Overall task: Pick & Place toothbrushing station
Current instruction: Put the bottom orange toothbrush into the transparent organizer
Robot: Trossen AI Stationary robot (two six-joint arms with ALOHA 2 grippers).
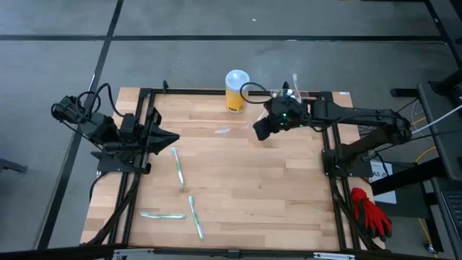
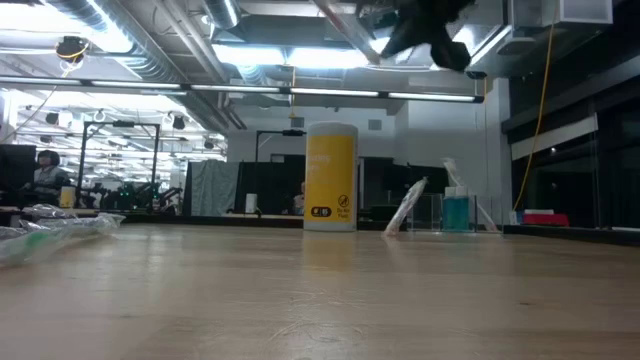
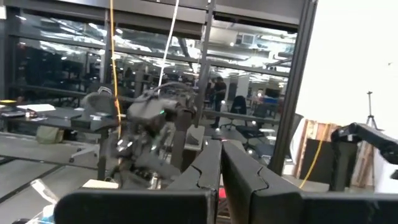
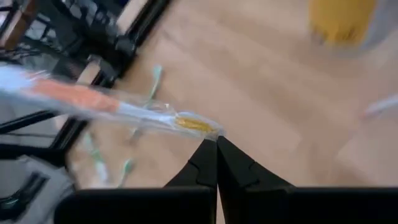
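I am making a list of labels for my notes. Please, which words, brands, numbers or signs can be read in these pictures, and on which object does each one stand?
No text can be read in any view.
yellow canister: pale lettering and two small dark marks, too blurred to read.
wrapped toothbrush: an orange and yellow patch on the wrapper, too blurred to read.

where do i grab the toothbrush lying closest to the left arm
Probably mid-handle, from straight above. The toothbrush lies flat on the table and is long and thin, so nothing can get under it; close across its narrow width, crossways to its length.
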